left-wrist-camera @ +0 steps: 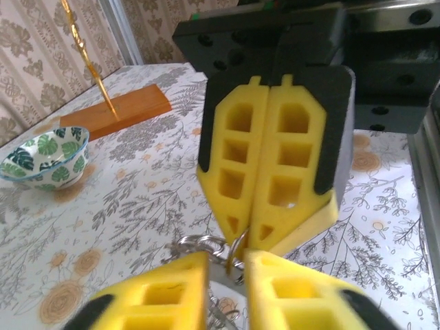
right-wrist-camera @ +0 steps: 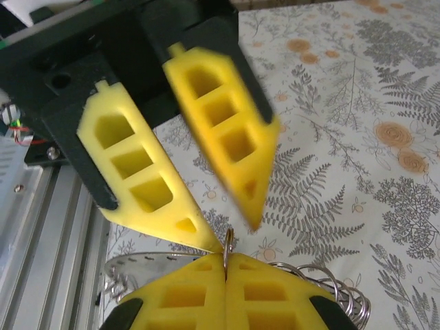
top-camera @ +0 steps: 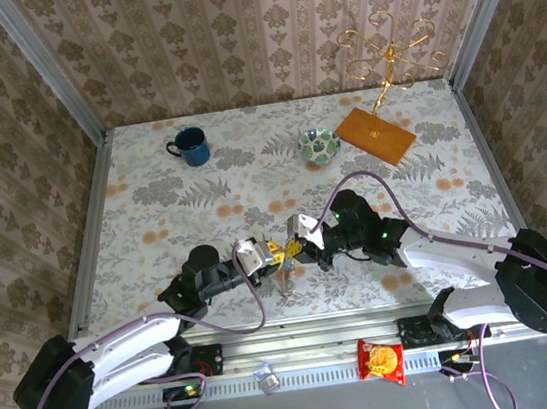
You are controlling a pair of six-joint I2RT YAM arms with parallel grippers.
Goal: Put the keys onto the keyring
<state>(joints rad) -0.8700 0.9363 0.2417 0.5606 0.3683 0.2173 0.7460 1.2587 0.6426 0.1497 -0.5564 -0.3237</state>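
Note:
My two grippers meet tip to tip above the near middle of the table. The right gripper point(right-wrist-camera: 225, 260) point(top-camera: 300, 248) is shut on a thin silvery wire ring point(right-wrist-camera: 227, 242) that stands upright between its yellow pads. This ring belongs to the keyring bunch: a flat grey metal band point(right-wrist-camera: 137, 265) and several more wire rings point(right-wrist-camera: 330, 282) hang below. The left gripper point(left-wrist-camera: 227, 265) point(top-camera: 277, 252) is open, its fingers point(right-wrist-camera: 137, 172) spread on either side of the same ring point(left-wrist-camera: 237, 246), one finger blurred. The keys are out of view.
A blue mug point(top-camera: 188, 146) stands at the back left. At the back right are a green patterned bowl point(top-camera: 319, 145) point(left-wrist-camera: 45, 157) and a wooden base point(top-camera: 375, 134) with a gold stand. An aluminium rail point(top-camera: 304, 362) with a snack packet point(top-camera: 382, 361) runs along the near edge.

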